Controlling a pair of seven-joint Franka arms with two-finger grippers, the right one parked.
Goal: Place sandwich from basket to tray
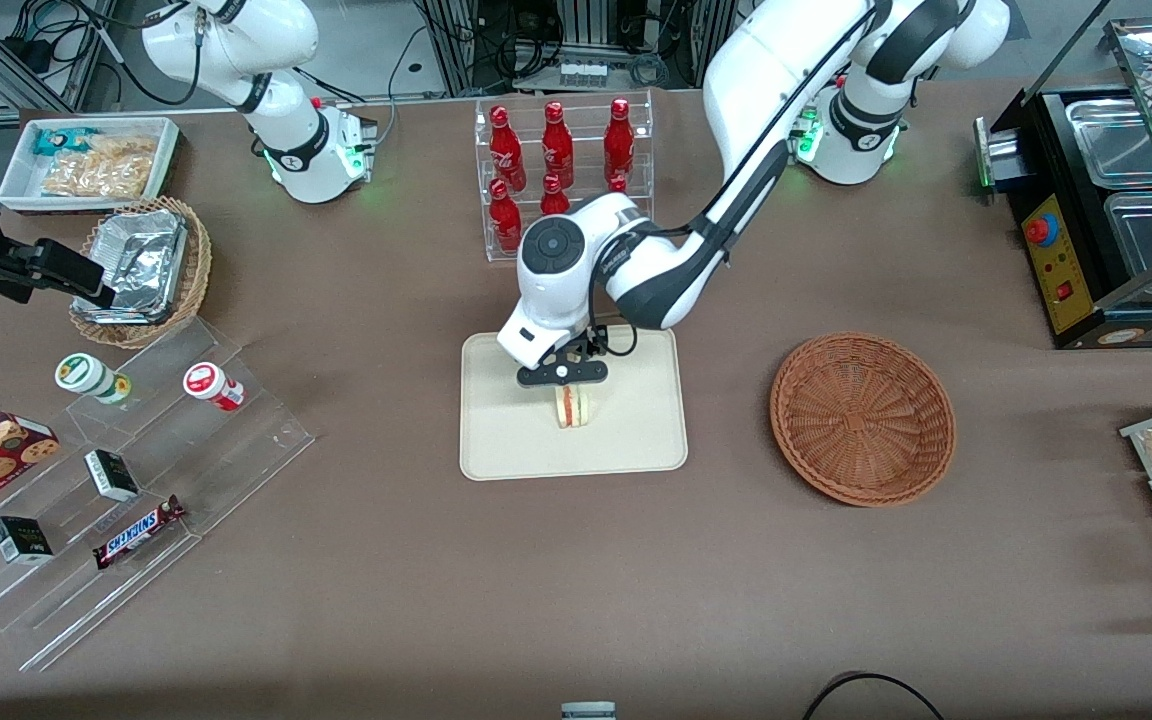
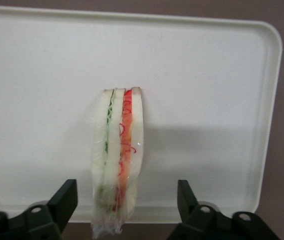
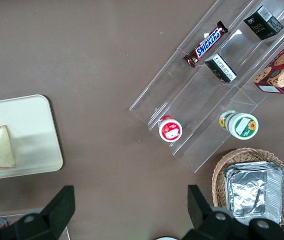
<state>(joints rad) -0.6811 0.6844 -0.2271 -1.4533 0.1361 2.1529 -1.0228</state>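
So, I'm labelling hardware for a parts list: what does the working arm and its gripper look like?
The left arm has glossy white shells with black joint bands, a black cable along its side, a round dark cap at the wrist and a green light at its base. Its gripper, above the tray, is black with two wedge-shaped black fingers.

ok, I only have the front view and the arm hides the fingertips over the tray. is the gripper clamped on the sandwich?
Observer: No. The left wrist view shows the gripper open, with its fingers standing apart from the sandwich on both sides.
Operator: is it down on the tray or hanging?
Observer: In the right wrist view the wedge appears to rest on the tray, standing on one edge with its triangular face upright.
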